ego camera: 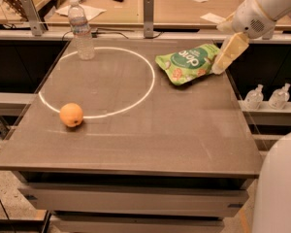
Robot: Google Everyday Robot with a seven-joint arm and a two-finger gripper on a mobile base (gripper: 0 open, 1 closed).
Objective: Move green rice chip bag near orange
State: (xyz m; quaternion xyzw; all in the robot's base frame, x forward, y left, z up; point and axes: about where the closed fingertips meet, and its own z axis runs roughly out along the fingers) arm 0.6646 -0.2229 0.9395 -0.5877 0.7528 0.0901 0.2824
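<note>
The green rice chip bag (188,63) lies flat at the back right of the brown table (136,130), with white lettering on it. The orange (71,115) sits at the front left, on the white circle line, far from the bag. My gripper (219,68) comes in from the upper right on a white arm and its tan fingers (227,53) reach down to the bag's right edge.
A clear water bottle (82,30) stands at the back left on the circle line. A white circle (136,98) is marked on the table top. Two small bottles (266,97) stand on a shelf to the right. A robot body part (279,188) fills the bottom right.
</note>
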